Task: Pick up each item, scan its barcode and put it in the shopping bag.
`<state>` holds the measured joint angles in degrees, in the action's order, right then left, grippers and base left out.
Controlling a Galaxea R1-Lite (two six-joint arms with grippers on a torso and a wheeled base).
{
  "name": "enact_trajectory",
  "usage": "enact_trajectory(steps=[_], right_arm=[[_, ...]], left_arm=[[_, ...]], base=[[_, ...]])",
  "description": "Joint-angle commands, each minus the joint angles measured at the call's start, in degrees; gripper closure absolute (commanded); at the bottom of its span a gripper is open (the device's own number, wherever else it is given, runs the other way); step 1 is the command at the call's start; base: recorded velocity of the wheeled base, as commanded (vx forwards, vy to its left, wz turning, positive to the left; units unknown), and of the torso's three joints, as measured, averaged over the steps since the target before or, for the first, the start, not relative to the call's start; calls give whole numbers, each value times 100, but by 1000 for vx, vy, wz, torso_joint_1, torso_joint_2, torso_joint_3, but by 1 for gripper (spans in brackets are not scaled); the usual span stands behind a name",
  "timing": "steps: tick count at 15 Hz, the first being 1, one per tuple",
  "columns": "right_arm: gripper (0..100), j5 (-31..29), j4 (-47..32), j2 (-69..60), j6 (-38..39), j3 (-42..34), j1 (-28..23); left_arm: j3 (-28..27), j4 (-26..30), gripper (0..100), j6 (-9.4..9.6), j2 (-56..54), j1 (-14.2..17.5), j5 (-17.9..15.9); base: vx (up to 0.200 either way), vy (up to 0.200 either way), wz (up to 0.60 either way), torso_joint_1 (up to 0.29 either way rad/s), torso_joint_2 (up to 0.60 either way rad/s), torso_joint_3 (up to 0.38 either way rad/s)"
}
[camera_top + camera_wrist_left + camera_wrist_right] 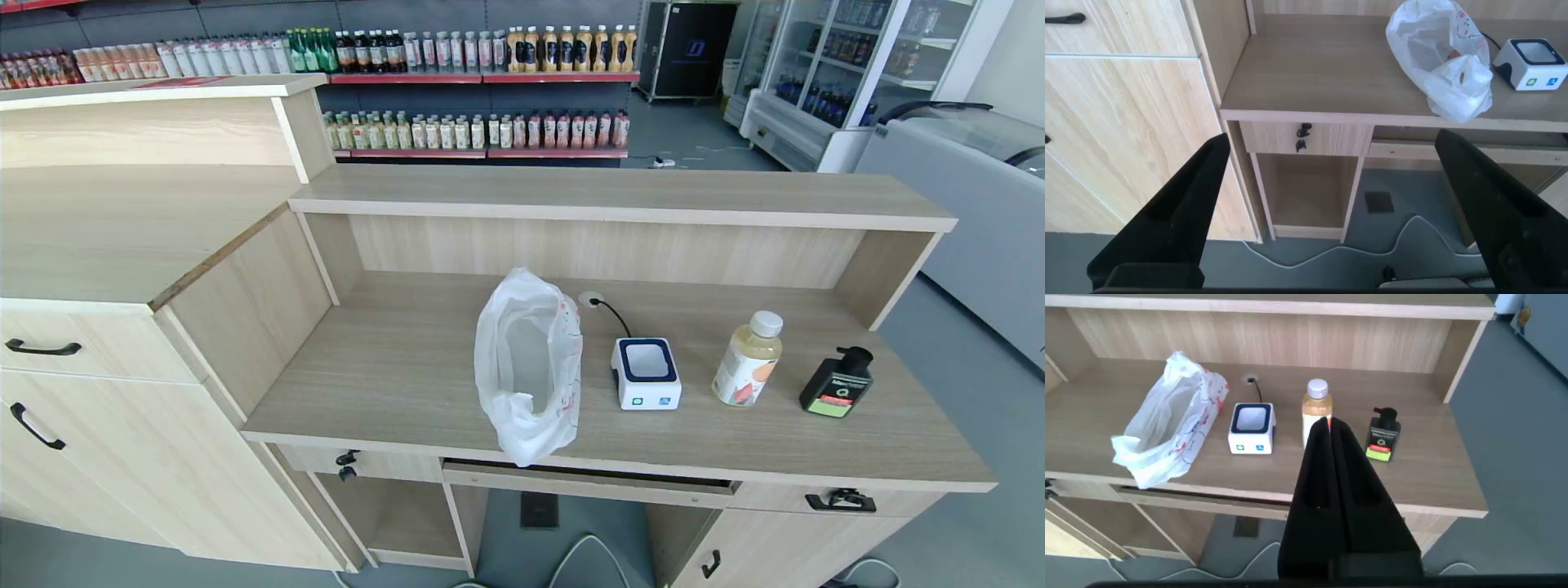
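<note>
While both arms hang short of the counter, left gripper: fingers spread wide, empty, high above counter level.
Right gripper: fingers pressed together, empty.
Shopping bag: open, upright, left of the scanner.
Juice bottle: upright, right of the scanner.
Black pump bottle: farthest right.

Our right claw, fingers pressed together, is held high, well away from the juice bottle; pump bottle to one side, scanner and shopping bag to the other.
</note>
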<state>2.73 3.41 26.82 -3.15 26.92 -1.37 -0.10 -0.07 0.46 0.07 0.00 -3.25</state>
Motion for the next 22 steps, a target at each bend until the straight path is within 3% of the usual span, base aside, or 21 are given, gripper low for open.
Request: enact_trajectory(steps=[1, 2, 4, 7, 10, 16, 22], right_arm=[[100, -124, 749, 3356, -46, 1501, -523], [0, -115, 1118, 3611, -46, 1272, -549], [0, -18, 2040, 4297, -63, 885, -751], [0, 175, 4141, 5606, -72, 51, -988], [0, 228, 5618, 6889, -397, -222, -1331], [0, 421, 6760, 8419, -494, -213, -1445], [0, 404, 7349, 9315, -503, 121, -795]], left_arm=[[1, -1, 0, -2, 1, 0, 0], [1, -1, 0, -2, 1, 0, 0], [1, -1, 0, -2, 1, 0, 0], [1, -1, 0, -2, 1, 0, 0], [1, -1, 0, -2, 1, 0, 0], [1, -1, 0, -2, 1, 0, 0], [1, -1, 0, -2, 1, 0, 0]], base=[[0, 0, 0, 0, 0, 0], [0, 0, 0, 0, 0, 0], [0, 0, 0, 0, 0, 0], [0, 0, 0, 0, 0, 0], [0, 0, 0, 0, 0, 0], [0, 0, 0, 0, 0, 0], [0, 0, 0, 0, 0, 0]])
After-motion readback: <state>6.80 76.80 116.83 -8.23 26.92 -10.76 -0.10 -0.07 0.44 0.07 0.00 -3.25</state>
